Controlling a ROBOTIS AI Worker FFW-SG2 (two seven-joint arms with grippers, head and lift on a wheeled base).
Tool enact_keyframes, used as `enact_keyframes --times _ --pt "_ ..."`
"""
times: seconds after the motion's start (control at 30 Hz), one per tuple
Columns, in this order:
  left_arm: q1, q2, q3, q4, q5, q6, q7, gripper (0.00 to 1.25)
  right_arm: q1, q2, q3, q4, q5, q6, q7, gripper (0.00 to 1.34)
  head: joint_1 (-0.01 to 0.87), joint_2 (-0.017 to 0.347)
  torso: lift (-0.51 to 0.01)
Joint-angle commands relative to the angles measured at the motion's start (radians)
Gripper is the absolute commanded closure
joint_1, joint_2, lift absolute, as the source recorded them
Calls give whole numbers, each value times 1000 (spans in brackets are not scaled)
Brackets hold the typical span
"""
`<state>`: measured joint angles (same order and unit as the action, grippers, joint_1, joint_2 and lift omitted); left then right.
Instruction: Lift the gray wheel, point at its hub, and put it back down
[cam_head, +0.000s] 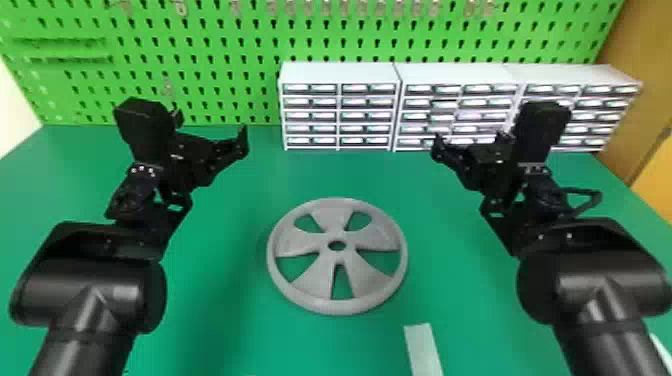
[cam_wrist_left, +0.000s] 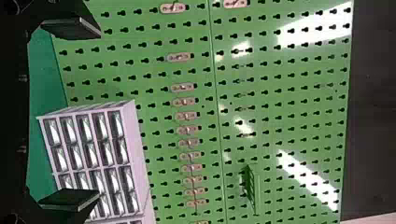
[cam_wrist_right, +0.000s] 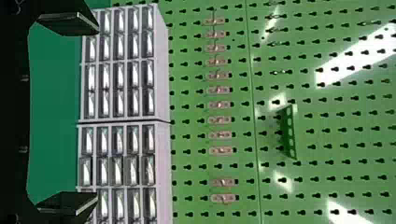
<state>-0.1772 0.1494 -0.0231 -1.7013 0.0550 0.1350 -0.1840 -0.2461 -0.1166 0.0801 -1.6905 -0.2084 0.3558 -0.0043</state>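
Note:
The gray wheel (cam_head: 320, 280) lies flat on the green table, its round hub hole facing up at the middle of its spokes. Beyond it and to the left, my left gripper (cam_head: 212, 127) is held above the table, open and holding nothing. My right gripper (cam_head: 470, 137) is raised on the other side, beyond and right of the wheel, also open. In the left wrist view the fingers of my left gripper (cam_wrist_left: 84, 114) stand wide apart; those of my right gripper (cam_wrist_right: 86, 114) are likewise spread in the right wrist view.
White drawer cabinets (cam_head: 340, 75) line the table's back edge, from the middle to the right, before a green pegboard (cam_head: 210, 55). A pale strip (cam_head: 424, 350) lies near the front, right of the wheel. Bare green table (cam_head: 340, 175) separates the wheel from the cabinets.

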Motion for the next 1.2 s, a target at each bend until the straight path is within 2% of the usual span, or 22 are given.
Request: enact_keyframes --times 0.0,0.43,0.6,0.77,0.9,1.17 --pt "-1 -1 -1 0 -1 2 0 88 -18 0 0 -55 11 143 0 58 692 48 -88" --pt "-2 1 -1 -1 -3 5 -8 88 -73 9 3 -139 44 451 0 61 692 48 -88" --pt "-4 1 -1 -1 -4 9 -12 88 -104 3 18 -149 52 542 0 73 692 48 -88" --pt "-5 -1 -1 -1 -7 17 -18 88 -157 -3 44 -149 73 693 0 73 692 48 -88" --pt "-8 1 -1 -3 -9 25 -23 88 -188 -3 66 -144 95 761 0 73 692 48 -88" --pt "-8 1 -1 -8 -17 43 -28 88 -245 2 75 -63 57 847 1 73 692 48 -88"
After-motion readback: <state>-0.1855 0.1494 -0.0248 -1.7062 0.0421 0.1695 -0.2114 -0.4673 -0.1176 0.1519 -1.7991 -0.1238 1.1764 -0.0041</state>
